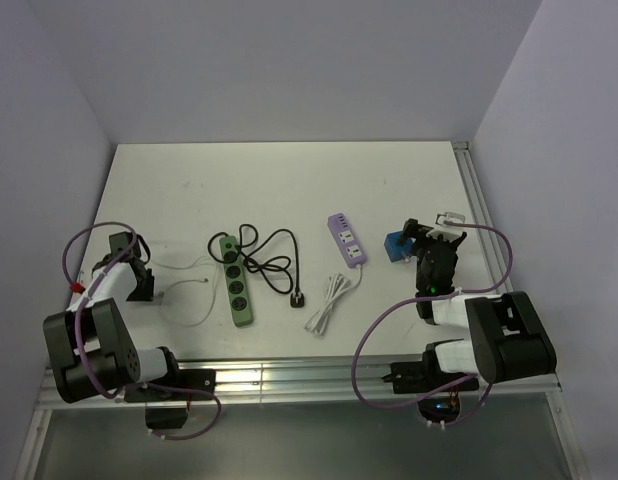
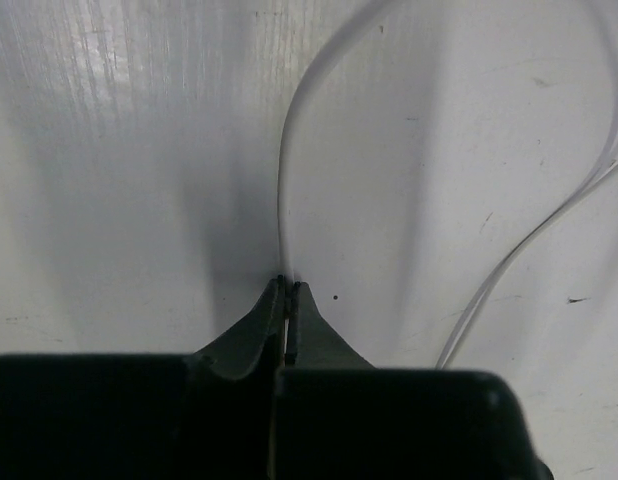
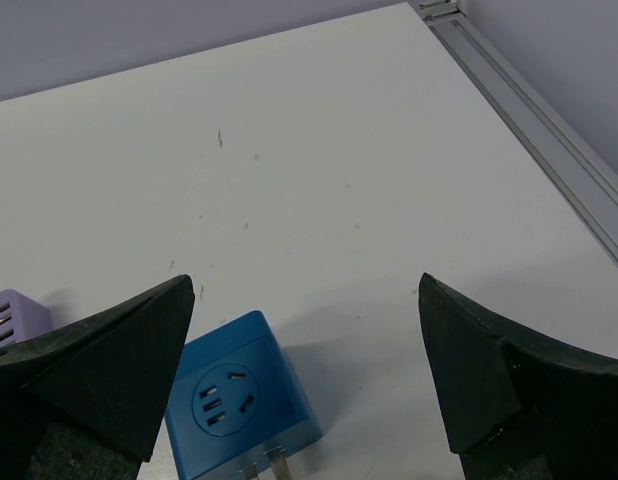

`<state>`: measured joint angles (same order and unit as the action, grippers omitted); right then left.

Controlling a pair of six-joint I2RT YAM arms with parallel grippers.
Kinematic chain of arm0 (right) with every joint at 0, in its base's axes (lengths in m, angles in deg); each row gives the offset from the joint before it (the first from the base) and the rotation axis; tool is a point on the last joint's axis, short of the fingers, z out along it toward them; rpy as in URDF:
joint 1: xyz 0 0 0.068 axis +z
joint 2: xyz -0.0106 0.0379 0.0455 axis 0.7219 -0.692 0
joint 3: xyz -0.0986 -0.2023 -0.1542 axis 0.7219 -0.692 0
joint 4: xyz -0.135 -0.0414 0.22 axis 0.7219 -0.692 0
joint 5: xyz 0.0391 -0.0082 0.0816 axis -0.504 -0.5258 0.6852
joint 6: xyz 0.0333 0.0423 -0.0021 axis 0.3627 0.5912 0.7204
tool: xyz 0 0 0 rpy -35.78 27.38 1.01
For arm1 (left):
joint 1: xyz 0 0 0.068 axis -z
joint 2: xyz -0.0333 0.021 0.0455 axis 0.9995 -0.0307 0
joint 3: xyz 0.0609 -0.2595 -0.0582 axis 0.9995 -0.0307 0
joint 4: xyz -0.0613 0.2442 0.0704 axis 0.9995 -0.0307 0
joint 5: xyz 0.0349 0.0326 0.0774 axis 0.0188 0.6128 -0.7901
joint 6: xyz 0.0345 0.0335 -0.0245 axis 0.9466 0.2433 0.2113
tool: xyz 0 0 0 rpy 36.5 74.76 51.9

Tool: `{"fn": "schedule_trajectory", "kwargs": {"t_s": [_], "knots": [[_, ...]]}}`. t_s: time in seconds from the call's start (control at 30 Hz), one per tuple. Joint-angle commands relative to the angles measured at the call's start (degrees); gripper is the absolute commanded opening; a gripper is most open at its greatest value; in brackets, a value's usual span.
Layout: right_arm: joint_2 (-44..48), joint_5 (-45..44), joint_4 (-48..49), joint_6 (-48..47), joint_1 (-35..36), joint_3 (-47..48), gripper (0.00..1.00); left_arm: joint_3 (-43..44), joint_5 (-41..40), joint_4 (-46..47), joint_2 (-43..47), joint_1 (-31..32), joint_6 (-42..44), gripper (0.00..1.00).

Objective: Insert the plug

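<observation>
Right gripper [image 3: 304, 290]: jaws wide apart, nothing between the pads; it hangs low over the white table [image 3: 319, 150], dark fingers [image 3: 109, 370] framing the wrist view on either side.

Plug [image 3: 239, 390]: lies on the table just under and ahead of the right gripper, nearer the finger on the left of the view than the other one; that finger's edge overlaps the plug's corner in the view, contact cannot be told. Bright blue, boxy, corners rounded; the upward face carries a round recessed disc with several dark socket slots; two metal prongs stick out of the near side at the bottom edge of the frame; body sits skewed to the table edge.

Just left of the plug, a corner of the purple power strip [image 3: 9, 315]; from above it lies between the plug and the green power strip [image 1: 236, 280], its white cord [image 1: 329, 300] bundled in front; a black cord [image 1: 274, 265] loops beside the green strip; aluminium rail [image 3: 549, 120] along the table's right edge.

Left gripper [image 2: 287, 290]: fingers pressed together, down by the table surface on the left, well apart from the plug; a thin white wire [image 2: 284, 170] meets the tips; whether it is pinched, cannot tell.
</observation>
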<state>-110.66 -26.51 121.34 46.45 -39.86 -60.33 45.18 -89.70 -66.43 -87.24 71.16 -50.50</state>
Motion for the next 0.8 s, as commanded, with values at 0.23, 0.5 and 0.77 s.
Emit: {"fn": "schedule_trajectory", "kwargs": {"t_s": [0.23, 0.5, 0.77], "knots": [[0.4, -1.3, 3.2, -0.8, 0.1, 1.9, 1.0, 4.3, 3.3, -1.7, 9.9, -0.5, 12.0, 0.0], [0.4, -1.2, 3.2, -0.8, 0.1, 1.9, 1.0, 9.2, 13.7, 4.0, 16.3, -0.1, 27.2, 0.0], [2.6, -2.5, 1.8, -0.5, 0.1, 2.3, 1.0, 11.4, 20.1, 8.7, 21.3, 3.7, 32.4, 0.0]]}}
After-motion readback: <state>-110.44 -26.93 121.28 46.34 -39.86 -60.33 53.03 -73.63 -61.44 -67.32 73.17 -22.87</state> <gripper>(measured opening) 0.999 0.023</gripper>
